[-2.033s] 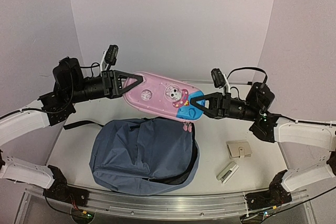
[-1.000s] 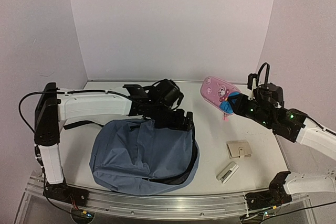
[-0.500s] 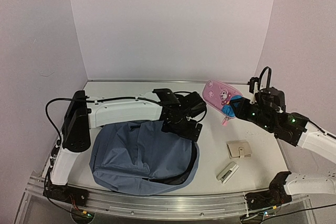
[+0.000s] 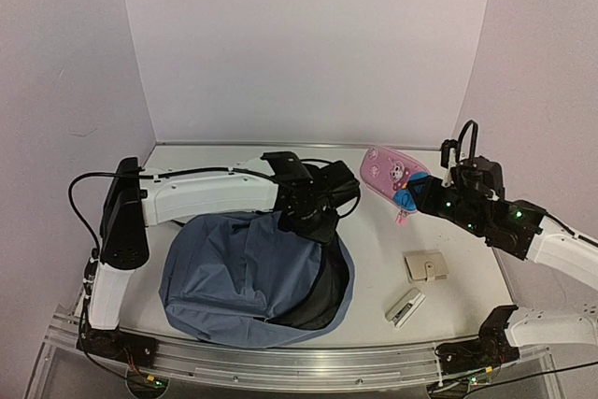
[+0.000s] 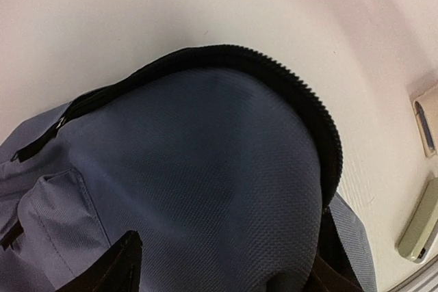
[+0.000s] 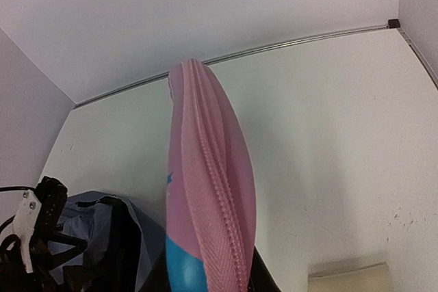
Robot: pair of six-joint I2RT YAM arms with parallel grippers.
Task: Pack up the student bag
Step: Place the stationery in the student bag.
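On the near left of the bench (image 4: 374, 249) lies the large dusty-blue fabric backpack (image 4: 243, 273), its mouth gaping rightward. The left pincer (image 4: 318, 223) straddles its top flap (image 5: 205, 169); whether it bites, I cannot tell. The right pincer (image 4: 419, 196) grips the pink oval pencil case (image 4: 391, 173) aloft, far right. The flap wants lifting high; open room lies between.

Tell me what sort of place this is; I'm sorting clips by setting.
Probably a robot test bench: white walls box in a table, a left arm and right arm stand on a metal rail.
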